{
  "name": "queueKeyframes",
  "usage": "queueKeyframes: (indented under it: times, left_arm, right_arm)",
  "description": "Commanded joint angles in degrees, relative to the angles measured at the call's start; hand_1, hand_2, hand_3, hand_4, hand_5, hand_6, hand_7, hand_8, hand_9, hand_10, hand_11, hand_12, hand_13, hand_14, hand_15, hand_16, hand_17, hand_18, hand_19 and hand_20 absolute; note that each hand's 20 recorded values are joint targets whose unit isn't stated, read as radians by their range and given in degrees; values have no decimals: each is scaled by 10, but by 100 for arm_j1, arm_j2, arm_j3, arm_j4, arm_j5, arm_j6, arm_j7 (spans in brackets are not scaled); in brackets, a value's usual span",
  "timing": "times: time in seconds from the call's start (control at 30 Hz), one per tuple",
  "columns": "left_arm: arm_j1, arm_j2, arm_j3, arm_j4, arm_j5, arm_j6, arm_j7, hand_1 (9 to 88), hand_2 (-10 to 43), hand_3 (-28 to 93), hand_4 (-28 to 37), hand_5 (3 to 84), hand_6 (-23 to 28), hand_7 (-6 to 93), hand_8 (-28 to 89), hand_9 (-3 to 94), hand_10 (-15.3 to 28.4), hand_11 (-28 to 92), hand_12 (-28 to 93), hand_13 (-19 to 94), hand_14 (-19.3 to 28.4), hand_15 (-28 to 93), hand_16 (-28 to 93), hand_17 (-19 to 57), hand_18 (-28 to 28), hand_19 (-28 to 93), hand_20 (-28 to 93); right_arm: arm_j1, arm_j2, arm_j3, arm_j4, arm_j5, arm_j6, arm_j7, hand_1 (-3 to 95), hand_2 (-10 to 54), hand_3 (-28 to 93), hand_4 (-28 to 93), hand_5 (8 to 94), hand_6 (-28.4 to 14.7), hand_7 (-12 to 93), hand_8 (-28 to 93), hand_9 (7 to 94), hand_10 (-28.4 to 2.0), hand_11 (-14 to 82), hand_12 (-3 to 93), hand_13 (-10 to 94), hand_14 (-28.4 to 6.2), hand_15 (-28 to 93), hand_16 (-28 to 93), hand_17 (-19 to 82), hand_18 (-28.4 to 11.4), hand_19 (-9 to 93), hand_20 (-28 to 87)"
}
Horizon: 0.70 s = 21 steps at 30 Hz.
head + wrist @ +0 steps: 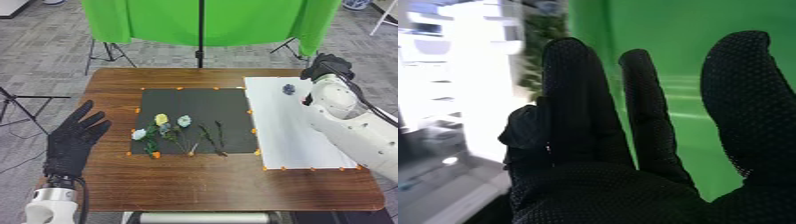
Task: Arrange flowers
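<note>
Left hand (pixel 67 145) barely open, flowers (pixel 161 119) near it.
The flowers lie on the black mat (pixel 200 102); farther off, a dark bloom (pixel 289 89) lies on the white sheet (pixel 293 135), and beyond it the right hand (pixel 330 66) is part open.

Left robot hand (pixel 71 144) barely open; right arm (pixel 354 125) extended forward, right robot hand (pixel 329 66) part open

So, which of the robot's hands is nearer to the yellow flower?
The left. The left hand is left of the dark mat that the yellow flower lies on; the right hand is farther off, by the far end of the white sheet.
</note>
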Motion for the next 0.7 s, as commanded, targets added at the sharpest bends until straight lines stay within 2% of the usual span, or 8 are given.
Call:
queueKeyframes:
  times: [0.03,0.1,0.13,0.23,0.43,0.53,0.63,0.7]
  left_arm:
    - [36,-81,30,27,16,-14,-89,245,68,781,-240,351,82,142,-100,348,208,267,121,272,284,566,-89,-66,284,635,-25]
    - [65,-117,-8,7,45,-15,-141,245,68,781,-239,351,82,142,-100,347,208,267,121,272,284,566,-89,-66,284,635,-25]
    - [69,-102,-8,5,33,-23,-92,245,67,783,-239,351,82,142,-100,347,207,267,121,272,284,566,-89,-66,284,635,-25]
    - [28,-144,-27,21,74,-50,-188,246,66,783,-238,351,82,142,-100,348,209,266,120,272,284,566,-89,-66,284,635,-25]
    - [-42,-121,-22,26,86,-103,-206,245,66,784,-237,350,82,141,-100,348,208,266,121,272,284,567,-89,-67,284,634,-24]
    - [-14,-70,-41,14,52,-56,-166,246,65,784,-236,350,82,141,-100,347,208,266,121,271,284,567,-89,-67,284,634,-23]
    - [9,-89,-62,8,53,-56,-163,247,65,784,-236,350,82,141,-100,347,208,266,121,271,284,567,-89,-67,284,634,-23]
    - [-4,-81,-33,21,35,-46,-124,247,64,784,-236,350,82,141,-100,347,209,266,121,271,284,566,-89,-67,284,634,-23]
  right_arm:
    - [-453,-165,483,177,183,-786,-19,329,-95,789,-283,512,-3,146,-131,512,-190,177,131,462,-166,756,72,186,-211,931,582]
    - [-704,-321,666,233,-7,-921,-26,328,-95,790,-283,509,0,150,-131,511,-189,175,132,460,-166,757,69,181,-210,929,582]
    - [-682,-359,603,271,92,-924,2,328,-95,789,-283,509,0,151,-132,510,-189,175,133,459,-166,757,67,180,-210,928,582]
    - [-813,-480,633,342,50,-992,1,318,-95,793,-283,504,5,153,-134,508,-187,174,134,456,-165,758,64,177,-210,926,582]
    - [-847,-693,791,602,63,-1332,-20,318,-95,792,-283,493,13,155,-136,506,-185,176,135,455,-165,759,60,176,-210,925,584]
    - [-844,-762,795,729,-7,-1415,-8,321,-95,792,-283,490,17,155,-136,506,-184,176,136,453,-165,759,58,175,-210,924,586]
    - [-827,-764,552,854,-374,-1175,23,362,-95,787,-282,541,39,167,-147,583,-152,195,135,503,-141,750,63,187,-208,923,581]
    - [-900,-711,453,855,-563,-846,-87,451,-95,714,-282,677,44,162,-88,720,-109,187,179,594,-102,719,101,222,-204,929,568]
